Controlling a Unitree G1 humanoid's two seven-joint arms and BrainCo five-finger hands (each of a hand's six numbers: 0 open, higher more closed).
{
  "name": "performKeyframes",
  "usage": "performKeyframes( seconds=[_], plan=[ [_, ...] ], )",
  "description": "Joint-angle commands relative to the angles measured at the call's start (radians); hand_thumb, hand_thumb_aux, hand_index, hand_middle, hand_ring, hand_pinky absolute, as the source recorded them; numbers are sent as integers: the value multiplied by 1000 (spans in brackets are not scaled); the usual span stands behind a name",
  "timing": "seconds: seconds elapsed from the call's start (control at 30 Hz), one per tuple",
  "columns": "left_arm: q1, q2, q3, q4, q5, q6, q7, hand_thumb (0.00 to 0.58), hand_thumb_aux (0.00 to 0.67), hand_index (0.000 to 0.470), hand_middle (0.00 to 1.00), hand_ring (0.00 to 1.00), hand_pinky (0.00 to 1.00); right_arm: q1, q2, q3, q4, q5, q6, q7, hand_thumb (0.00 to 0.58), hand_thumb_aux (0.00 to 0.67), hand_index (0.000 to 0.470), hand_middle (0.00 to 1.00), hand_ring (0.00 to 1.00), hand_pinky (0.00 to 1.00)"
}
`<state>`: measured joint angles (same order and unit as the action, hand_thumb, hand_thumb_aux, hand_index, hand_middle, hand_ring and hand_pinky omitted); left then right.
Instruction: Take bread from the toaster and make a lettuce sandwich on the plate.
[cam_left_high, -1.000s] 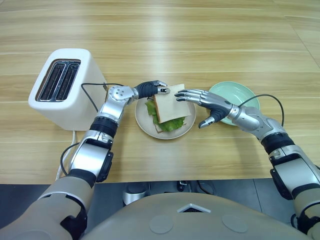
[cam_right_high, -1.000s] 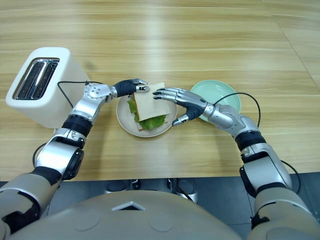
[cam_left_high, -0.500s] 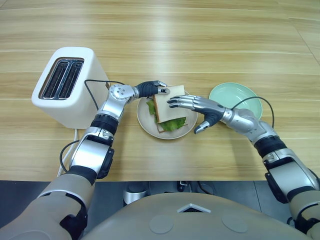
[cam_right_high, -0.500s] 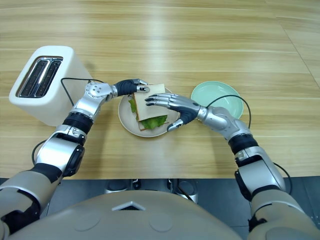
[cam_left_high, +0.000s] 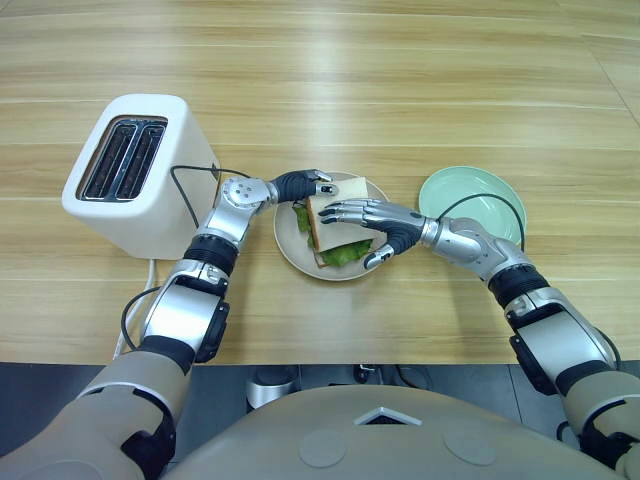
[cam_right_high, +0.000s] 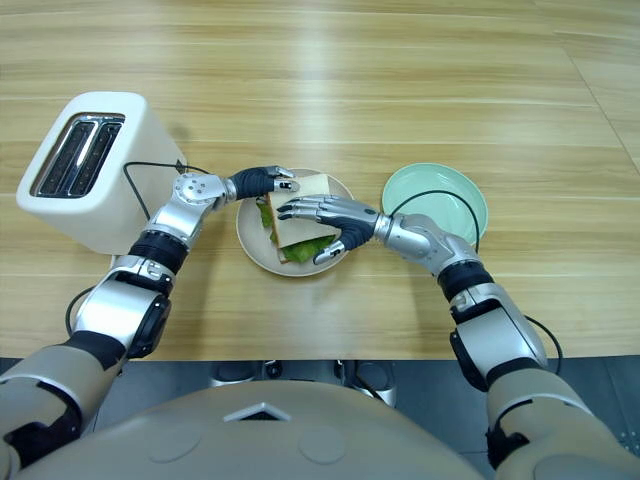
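Fingers (cam_left_high: 350, 210) of your right hand (cam_left_high: 388, 228) are spread and nearly straight over the top slice of bread (cam_left_high: 345, 189), just right of the frame's centre. The thumb hangs off the slice's lower right edge. That hand is open and clasps nothing. Its forearm runs off toward the lower right corner.

Your left hand (cam_left_high: 298, 184) sits just left of centre, at the upper left corner of the same slice and touching it. From this angle you cannot tell whether it pinches the corner or only rests against it. Its arm comes up from the lower left of the frame.

The bread lies flat on the lettuce (cam_left_high: 345, 251), which shows green below the slice's lower edge and along its left side. The stack sits on the plate (cam_left_high: 293, 256), a round beige one at the centre of the frame. The stack fills most of the plate and leaves bare rim at the lower left.

Just right of the plate, close but not touching, is a round pale green dish (cam_left_high: 475, 180), partly covered by your right wrist.

The white toaster (cam_left_high: 140, 215) stands at the left of the frame, well apart from the plate, with its two slots (cam_left_high: 118, 158) facing up. A white cord (cam_left_high: 148, 275) drops from its base toward the near edge of the wooden table (cam_left_high: 380, 70).
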<state>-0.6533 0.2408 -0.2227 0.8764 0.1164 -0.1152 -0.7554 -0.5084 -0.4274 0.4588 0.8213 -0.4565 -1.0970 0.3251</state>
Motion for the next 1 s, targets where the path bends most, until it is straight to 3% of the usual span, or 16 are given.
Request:
performKeyframes(
  seconds=[0.03, 0.23, 0.27, 0.3, 0.33, 0.37, 0.5, 0.8, 0.87, 1.0],
  plan=[
    [1, -6, -12, -1, 10, -2, -7, 580, 670, 460, 1000, 1000, 1000, 46, -17, 52, 60, 52, 117, 206, 0, 0, 0, 0, 0, 0],
    [0, -4, -16, -7, 23, -14, 11, 580, 670, 460, 1000, 1000, 1000, 80, -24, 59, 16, 145, 187, 353, 0, 0, 0, 0, 0, 0],
    [-2, -3, -19, -8, 28, -18, 15, 566, 565, 388, 1000, 1000, 1000, 85, -25, 59, 6, 155, 197, 369, 0, 0, 0, 0, 0, 0],
    [-3, 0, -24, -8, 34, -24, 20, 480, 391, 269, 1000, 1000, 1000, 88, -27, 59, -2, 162, 206, 380, 0, 0, 0, 0, 0, 0],
    [-4, 5, -28, -8, 44, -32, 28, 71, 42, 29, 1000, 1000, 1000, 92, -27, 59, -9, 171, 215, 393, 0, 0, 0, 0, 0, 0],
    [-5, 9, -32, -8, 53, -41, 37, 0, 0, 0, 1000, 1000, 1000, 95, -28, 60, -15, 176, 222, 403, 0, 0, 0, 0, 0, 0],
    [-30, 30, -38, 1, 108, -105, 155, 0, 0, 0, 1000, 1000, 1000, 104, -32, 57, -45, 171, 234, 396, 0, 0, 0, 0, 0, 0],
    [-126, 130, -77, -95, 390, -238, 733, 0, 0, 0, 1000, 1000, 1000, 120, -41, 47, -78, 169, 246, 394, 0, 0, 0, 0, 0, 0],
    [-138, 178, -110, -165, 519, -207, 873, 0, 0, 0, 1000, 1000, 1000, 121, -42, 46, -81, 170, 247, 393, 0, 0, 0, 0, 0, 0],
    [-131, 282, -164, -385, 817, -30, 1072, 0, 0, 0, 1000, 1000, 1000, 123, -42, 42, -83, 170, 245, 387, 0, 0, 0, 0, 0, 0]
  ],
)
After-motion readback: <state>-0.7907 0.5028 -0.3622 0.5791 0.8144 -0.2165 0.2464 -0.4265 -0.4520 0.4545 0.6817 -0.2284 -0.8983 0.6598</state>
